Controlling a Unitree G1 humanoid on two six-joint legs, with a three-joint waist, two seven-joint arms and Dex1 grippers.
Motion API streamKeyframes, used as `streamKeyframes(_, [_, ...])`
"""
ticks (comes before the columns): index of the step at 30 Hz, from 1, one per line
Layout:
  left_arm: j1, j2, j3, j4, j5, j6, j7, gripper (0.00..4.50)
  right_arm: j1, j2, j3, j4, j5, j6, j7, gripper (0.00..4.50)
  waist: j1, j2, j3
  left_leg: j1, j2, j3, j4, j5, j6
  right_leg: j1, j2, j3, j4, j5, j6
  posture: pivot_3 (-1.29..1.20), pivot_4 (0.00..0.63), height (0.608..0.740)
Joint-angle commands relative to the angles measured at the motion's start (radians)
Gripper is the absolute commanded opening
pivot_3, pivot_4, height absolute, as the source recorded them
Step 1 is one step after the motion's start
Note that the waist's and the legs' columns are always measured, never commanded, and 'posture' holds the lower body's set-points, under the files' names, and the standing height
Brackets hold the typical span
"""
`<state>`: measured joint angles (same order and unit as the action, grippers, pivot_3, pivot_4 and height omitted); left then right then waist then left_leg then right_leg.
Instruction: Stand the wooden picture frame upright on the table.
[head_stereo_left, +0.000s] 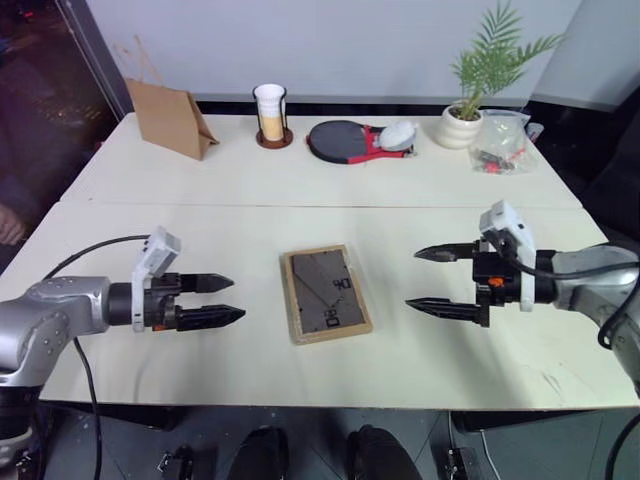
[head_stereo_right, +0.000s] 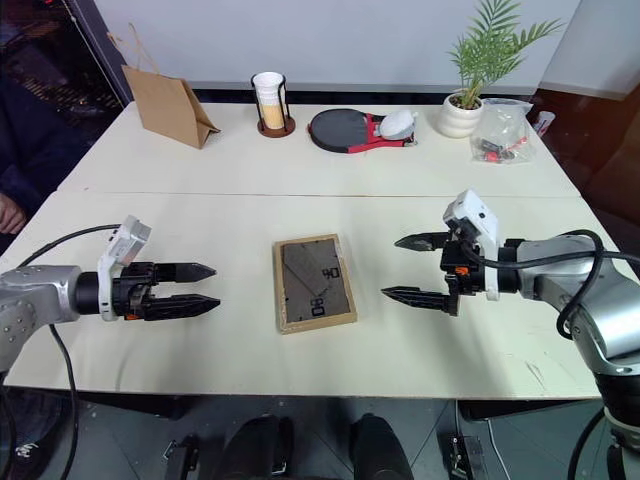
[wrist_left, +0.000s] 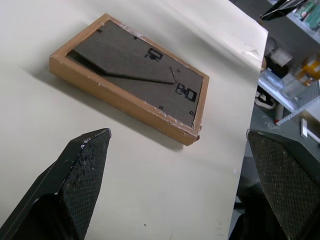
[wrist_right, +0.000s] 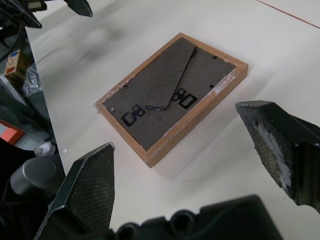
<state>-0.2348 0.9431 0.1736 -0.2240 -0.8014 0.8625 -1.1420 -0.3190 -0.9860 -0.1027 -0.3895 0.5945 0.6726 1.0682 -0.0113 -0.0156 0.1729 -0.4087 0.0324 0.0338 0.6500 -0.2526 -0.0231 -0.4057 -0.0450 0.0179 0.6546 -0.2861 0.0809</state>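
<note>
A: On our pale table (head_stereo_left: 420, 190), where's the wooden picture frame (head_stereo_left: 325, 294)?

B: Flat, backing up, between our left end effector (head_stereo_left: 212, 300) and right end effector (head_stereo_left: 437, 280), both spread wide, empty.

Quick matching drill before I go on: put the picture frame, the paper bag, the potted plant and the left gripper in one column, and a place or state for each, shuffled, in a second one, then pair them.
Things:
1. wooden picture frame
2. brown paper bag
3. potted plant
4. left gripper

Places or states:
A. far right corner of the table
B. open, holding nothing, left of the frame
C. lying flat, dark backing up, between the grippers
D. far left corner of the table

Pairs: 1-C, 2-D, 3-A, 4-B
</note>
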Motion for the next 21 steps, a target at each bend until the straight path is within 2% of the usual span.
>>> streamKeyframes(1, [0.005, 0.0, 0.012, -0.027, 0.004, -0.022, -0.004, 4.5, -0.006, 0.004, -0.013, -0.033, 0.015, -0.001, -0.002, 4.47, 0.0, 0.0, 0.0, 0.0, 0.0, 0.0, 0.0, 0.0, 0.0, 0.0, 0.0, 0.0, 0.0, 0.0, 0.0, 0.0, 0.15, 0.74])
streamKeyframes(11, [-0.018, -0.024, 0.025, -0.028, -0.032, 0.005, 0.015, 4.5, 0.012, 0.007, 0.005, -0.037, -0.006, -0.013, -0.014, 4.47, -0.001, 0.0, 0.0, 0.0, 0.0, 0.0, 0.0, 0.0, 0.0, 0.0, 0.0, 0.0, 0.0, 0.0, 0.0, 0.0, 0.15, 0.74])
streamKeyframes(21, [-0.018, -0.023, 0.002, -0.031, 0.006, -0.022, 0.013, 4.5, -0.005, 0.016, 0.017, -0.024, -0.017, -0.017, -0.023, 4.47, -0.002, 0.0, 0.0, 0.0, 0.0, 0.0, 0.0, 0.0, 0.0, 0.0, 0.001, 0.0, 0.0, 0.0, 0.0, 0.0, 0.15, 0.74])
